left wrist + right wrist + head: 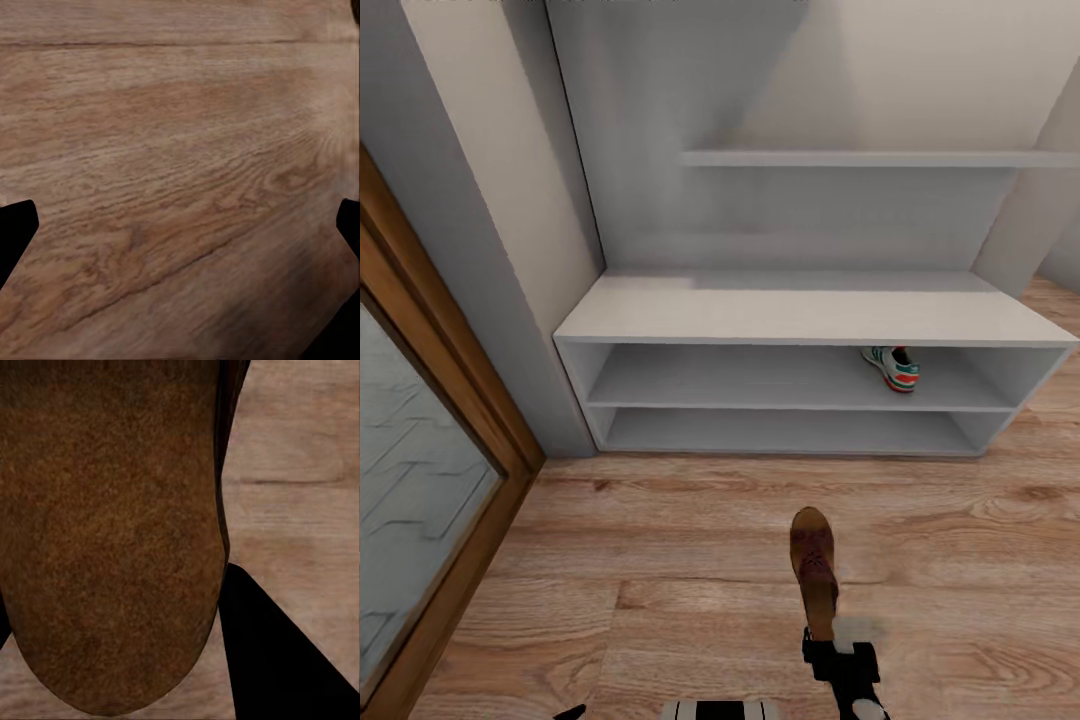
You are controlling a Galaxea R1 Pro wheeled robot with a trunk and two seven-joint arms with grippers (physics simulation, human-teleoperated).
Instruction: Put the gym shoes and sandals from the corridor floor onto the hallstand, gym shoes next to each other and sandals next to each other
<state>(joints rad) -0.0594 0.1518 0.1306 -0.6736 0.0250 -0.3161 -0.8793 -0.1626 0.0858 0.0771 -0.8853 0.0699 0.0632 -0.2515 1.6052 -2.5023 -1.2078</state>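
Right gripper [822, 640] closed on the heel end of 1 brown sandal [813, 565]. In the right wrist view the sandal's footbed [112, 547] lies close across the lens, 1 dark finger [277, 660] showing beside it. The sandal is carried clear of the corridor floor [660, 560], toe pointing to 12 o'clock, toward the hallstand [810, 310].

Left gripper [180, 225]: fingers spread wide, the tips only at the frame's edges, holding nothing — bare planks below.

Hallstand stands ahead at 12 o'clock. 1 gym shoe [892, 367] sits on the upper of the 2 low shelves [760, 385], toward 1 o'clock, near the right-hand end. The other shoes are not seen from here.

Step in hand, as I judge it: carry the sandal to the rack. To do it well:
- Pick a stretch of shelf well apart from the gym shoe, say toward 11 o'clock, leaving room beside the sneaker for its mate and room beside this sandal for the 2nd.
- Keep the toe level going under the bench top — the shelf opening is low, and a tilted sole could catch the front edge.
- Release only once the sole rests fully on the shelf.
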